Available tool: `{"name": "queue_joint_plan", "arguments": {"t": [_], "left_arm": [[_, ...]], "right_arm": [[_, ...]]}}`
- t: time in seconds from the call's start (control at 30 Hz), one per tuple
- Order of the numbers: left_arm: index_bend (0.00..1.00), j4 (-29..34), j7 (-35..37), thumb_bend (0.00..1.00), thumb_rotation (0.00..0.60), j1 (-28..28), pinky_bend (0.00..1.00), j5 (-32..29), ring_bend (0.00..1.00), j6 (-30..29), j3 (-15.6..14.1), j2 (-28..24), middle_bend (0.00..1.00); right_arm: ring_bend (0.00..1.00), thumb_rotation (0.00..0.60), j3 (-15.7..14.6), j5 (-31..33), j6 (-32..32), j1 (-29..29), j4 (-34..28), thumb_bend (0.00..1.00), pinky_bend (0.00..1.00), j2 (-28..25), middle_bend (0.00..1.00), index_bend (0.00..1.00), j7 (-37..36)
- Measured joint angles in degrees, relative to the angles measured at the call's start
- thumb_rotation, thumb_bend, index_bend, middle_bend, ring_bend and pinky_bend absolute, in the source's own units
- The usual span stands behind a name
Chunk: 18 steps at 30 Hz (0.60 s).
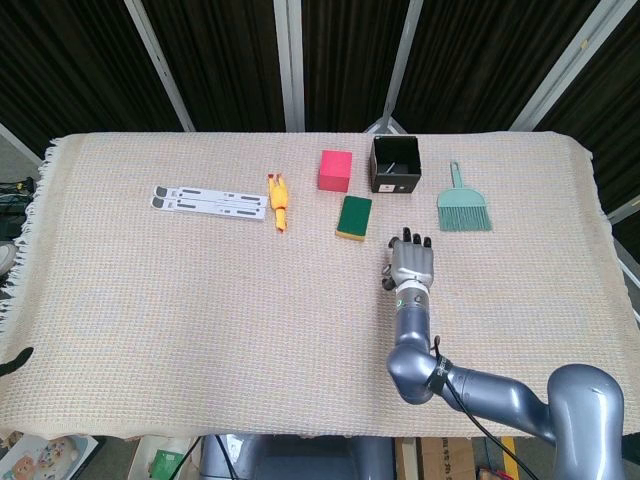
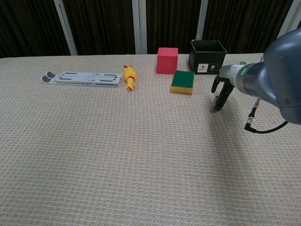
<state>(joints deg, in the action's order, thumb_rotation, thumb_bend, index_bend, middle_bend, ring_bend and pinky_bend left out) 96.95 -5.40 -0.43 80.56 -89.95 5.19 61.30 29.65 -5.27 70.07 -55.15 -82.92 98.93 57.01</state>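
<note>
Beige woven cloth over table, dark slatted backdrop. Right hand empty, fingers apart and pointing down, hovering just right of green-yellow sponge. Left hand almost out of view, only a dark fingertip showing at the left edge. Risk: sideways reach nudges sponge toward pink block or black box.

Even, bright light over my table, both views sharp.

Light falls from above onto the woven cloth, flat and without glare, while the far backdrop stays nearly black. My right hand throws only a faint, soft shadow on the cloth just near it, clearer in the chest view. The black box keeps its inside dark. My near right arm looms large and slightly soft at the chest view's right edge.
</note>
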Motion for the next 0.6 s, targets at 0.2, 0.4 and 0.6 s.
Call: {"name": "queue_joint_plan", "arguments": {"t": [0.2,0.4,0.6], "left_arm": [[0.12,-0.2,0.5,0.24,0.6,0.1,0.0,-0.2,0.0,-0.1,0.2,-0.1,0.0],[0.12,0.0,0.7,0.24,0.6,0.1,0.0,-0.1,0.0,-0.2,0.2,-0.2,0.0],[0.12,0.4,0.3,0.24,0.6,0.6,0.0,0.7,0.0,-1.1,-0.2,0.0,0.0]], "right_arm": [[0.03,0.6,0.1,-3.2,0.4,1.8,-6.5,0.11,0.01,-4.5,0.0,0.05,-2.0],[0.03,0.6,-2.6,-16.0,6.1,8.5,-20.7,0.11,0.01,-13.7,0.0,0.08,-6.9],[0.03,0.6,-10.5,-39.2,12.1,20.2,-31.7,0.11,0.01,-24.3,0.0,0.13,-17.9]]}}
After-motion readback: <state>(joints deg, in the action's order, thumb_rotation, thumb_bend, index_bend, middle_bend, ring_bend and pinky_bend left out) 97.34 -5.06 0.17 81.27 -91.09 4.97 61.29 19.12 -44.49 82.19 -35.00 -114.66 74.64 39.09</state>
